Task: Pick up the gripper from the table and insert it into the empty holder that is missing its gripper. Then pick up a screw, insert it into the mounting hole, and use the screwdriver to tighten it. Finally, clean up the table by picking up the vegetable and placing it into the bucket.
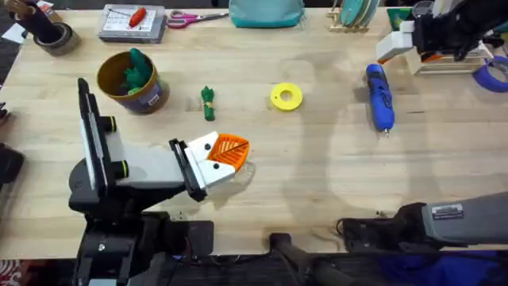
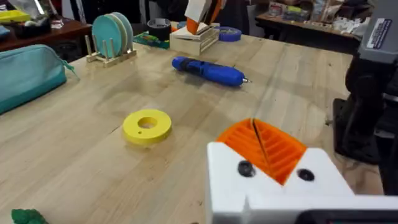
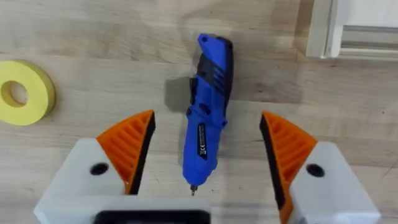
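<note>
The right claw [image 3: 205, 155] hangs nearest the lens in its wrist view, orange ribbed pads [image 3: 132, 146] spread wide apart and holding nothing. Between them, down on the table [image 3: 93, 31], lies the blue screwdriver [image 3: 208, 118], its thin metal tip pointing back toward the claw. A flat yellow ring [image 3: 23, 92] rests off to one side, and the corner of a pale wooden holder [image 3: 348, 28] sits beyond the screwdriver's butt end.

The left claw [image 1: 230, 151] is low over the table near the front middle in the overhead view, with its orange pads [image 2: 273, 149] pressed together and nothing visible between them. Just past it lies the yellow ring [image 1: 286, 97], and to the left of that the small green vegetable [image 1: 208, 103], flat on the wood. Farther left stands the yellow bucket [image 1: 131, 83] with green items inside.

The screwdriver [image 1: 379, 97] lies at the right side, tip toward the front edge, near the wooden holder [image 1: 444, 56] at the far right. I cannot tell where the loose orange finger is.
</note>
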`<control>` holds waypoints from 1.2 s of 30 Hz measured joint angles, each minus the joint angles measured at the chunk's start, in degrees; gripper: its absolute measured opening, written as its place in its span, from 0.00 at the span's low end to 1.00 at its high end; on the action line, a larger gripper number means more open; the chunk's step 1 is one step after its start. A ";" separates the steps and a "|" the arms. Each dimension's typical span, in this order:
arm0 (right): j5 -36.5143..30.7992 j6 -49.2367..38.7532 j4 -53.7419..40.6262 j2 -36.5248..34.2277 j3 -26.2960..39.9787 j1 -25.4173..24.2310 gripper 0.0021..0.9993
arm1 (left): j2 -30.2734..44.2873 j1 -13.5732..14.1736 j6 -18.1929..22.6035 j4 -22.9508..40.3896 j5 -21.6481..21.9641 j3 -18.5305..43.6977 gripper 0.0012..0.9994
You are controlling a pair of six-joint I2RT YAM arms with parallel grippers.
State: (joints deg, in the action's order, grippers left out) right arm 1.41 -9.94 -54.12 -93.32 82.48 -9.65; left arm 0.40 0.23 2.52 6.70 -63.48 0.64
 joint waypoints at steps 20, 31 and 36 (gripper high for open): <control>0.36 -3.21 6.30 -1.68 -9.79 -0.02 1.00 | 0.00 0.00 0.00 0.00 0.00 -0.01 0.01; -0.74 -3.39 11.93 -4.18 -11.19 -0.28 1.00 | 0.00 0.00 0.00 0.00 0.00 0.00 0.01; -0.85 -3.12 12.50 -4.56 -11.28 -0.28 1.00 | 0.00 0.00 0.00 0.00 0.00 0.00 0.01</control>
State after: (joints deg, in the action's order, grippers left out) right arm 0.56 -13.06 -41.62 -97.89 71.20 -9.93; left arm 0.40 0.23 2.52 6.70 -63.48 0.64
